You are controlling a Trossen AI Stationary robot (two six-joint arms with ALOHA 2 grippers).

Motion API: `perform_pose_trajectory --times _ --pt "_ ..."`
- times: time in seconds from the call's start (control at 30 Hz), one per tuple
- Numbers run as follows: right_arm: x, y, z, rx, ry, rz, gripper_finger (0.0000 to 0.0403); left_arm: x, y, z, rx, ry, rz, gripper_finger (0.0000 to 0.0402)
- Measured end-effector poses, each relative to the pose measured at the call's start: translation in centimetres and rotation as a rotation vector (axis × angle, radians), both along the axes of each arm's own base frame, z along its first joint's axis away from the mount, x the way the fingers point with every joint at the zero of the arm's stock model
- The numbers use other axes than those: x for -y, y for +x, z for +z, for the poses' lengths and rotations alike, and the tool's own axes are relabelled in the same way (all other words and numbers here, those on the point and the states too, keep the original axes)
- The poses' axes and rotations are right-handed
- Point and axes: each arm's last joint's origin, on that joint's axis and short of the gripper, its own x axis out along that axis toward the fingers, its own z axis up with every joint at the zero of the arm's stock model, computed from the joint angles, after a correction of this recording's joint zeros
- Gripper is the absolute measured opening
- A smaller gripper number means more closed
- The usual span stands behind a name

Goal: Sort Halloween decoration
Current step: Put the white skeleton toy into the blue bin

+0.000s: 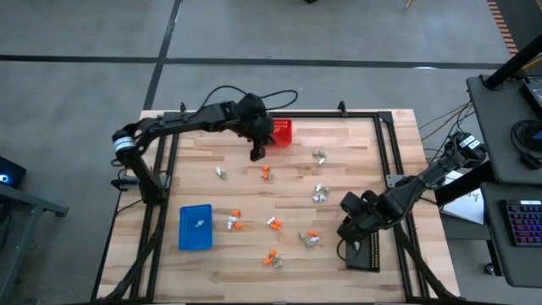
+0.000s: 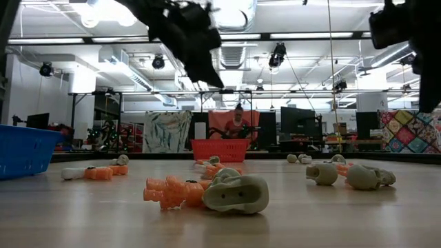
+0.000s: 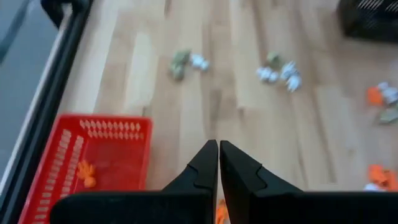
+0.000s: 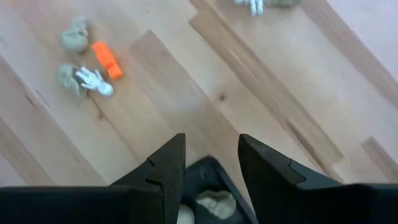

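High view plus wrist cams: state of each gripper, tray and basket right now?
left gripper: shut, empty, beside the red basket.
right gripper: open, over the black tray.
red basket: holds an orange trinket.
black tray: holds two pale trinkets.
blue tray: holds one small trinket.

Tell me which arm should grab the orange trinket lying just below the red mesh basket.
Left. Its shut left gripper hangs near the red mesh basket, right above that orange trinket. The right gripper is over the black rectangular tray, farther off.
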Motion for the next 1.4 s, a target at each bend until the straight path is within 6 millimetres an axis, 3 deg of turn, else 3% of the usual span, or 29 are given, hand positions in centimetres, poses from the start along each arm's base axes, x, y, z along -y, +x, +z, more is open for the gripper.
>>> perform_pose_trajectory --times 0.2,0.53,0.8,1.13,1.4 --pt "1.6 1.4 1.0 0.023 -0.019 0.011 0.0140 2.4 -1.8 0.3 0.148 -0.005 0.011 0.0000" --pt "6.0 3.6 1.6 0.046 -0.086 0.036 0.0132 6.7 -4.2 -1.7 0.310 -0.081 0.000 0.0000" --pt "8.7 4.9 1.7 0.088 -0.141 0.115 0.0133 8.8 -5.9 -2.4 0.416 -0.169 0.002 0.0000" --pt "10.7 7.1 -0.8 0.024 -0.120 0.240 0.0134 10.1 -8.6 -3.0 0.638 -0.271 0.014 0.0000" --pt "10.8 8.7 -3.3 -0.079 -0.138 0.392 0.0151 10.2 -9.4 -1.9 0.853 -0.262 -0.018 0.0000"
